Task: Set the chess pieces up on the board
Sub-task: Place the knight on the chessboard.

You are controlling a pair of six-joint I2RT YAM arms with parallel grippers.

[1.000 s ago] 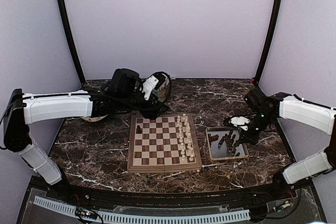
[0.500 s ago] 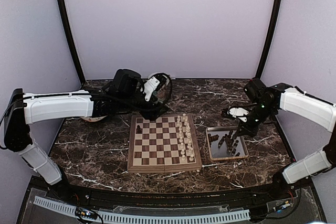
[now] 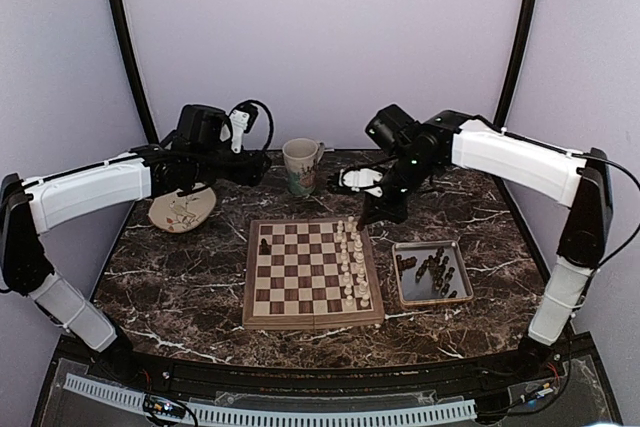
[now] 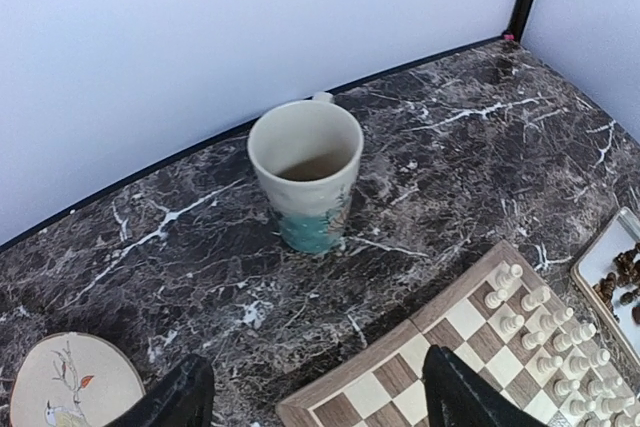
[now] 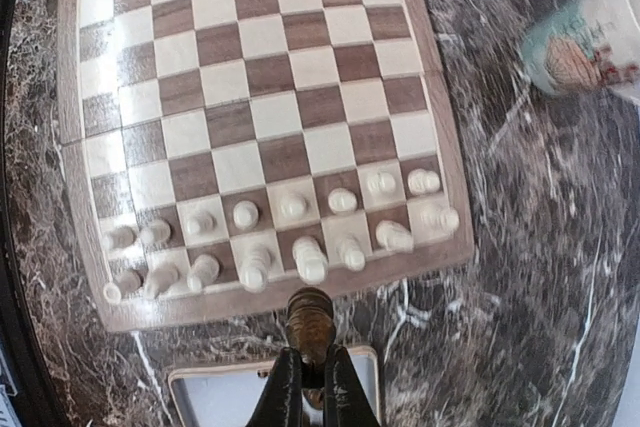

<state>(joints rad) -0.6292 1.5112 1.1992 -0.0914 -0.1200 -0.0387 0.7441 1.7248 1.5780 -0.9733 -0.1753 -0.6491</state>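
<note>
Chess pieces [image 3: 432, 269] of dark brown wood lie jumbled in a shiny metal tray [image 3: 412, 293], just to the right of the board [image 3: 313, 321]. The checkered board sits in the middle of a dark marble table [image 3: 180, 277]. A lone dark piece [image 3: 264, 246] stands near the board's far left corner. Cream-white pieces [image 3: 351, 265] fill the two rows along its right edge. The rest of the squares are bare.

One more dark piece, the carried piece [image 5: 310, 315], is off the table. The right gripper [image 5: 306, 367] has its claw clamped tight on the head end, so the wide base points out ahead of the fingers. From above, this arm reaches in from the right and hangs over the table just beyond the board's far right corner.

The left gripper [image 4: 315, 392] is raised at the back left of the table, its claw wide apart with nothing between the fingers. Below it are a cream mug [image 4: 306, 172] with a green base and a round plate [image 4: 65, 387] painted with a bird.

The step in hand looks like ferrying a dark piece from the tray to the board's left side, with the setup barely begun. The next move calls for crossing high over the white pieces so none is knocked. The piece must then come down upright on an empty square near the lone dark piece before the claw lets go.
</note>
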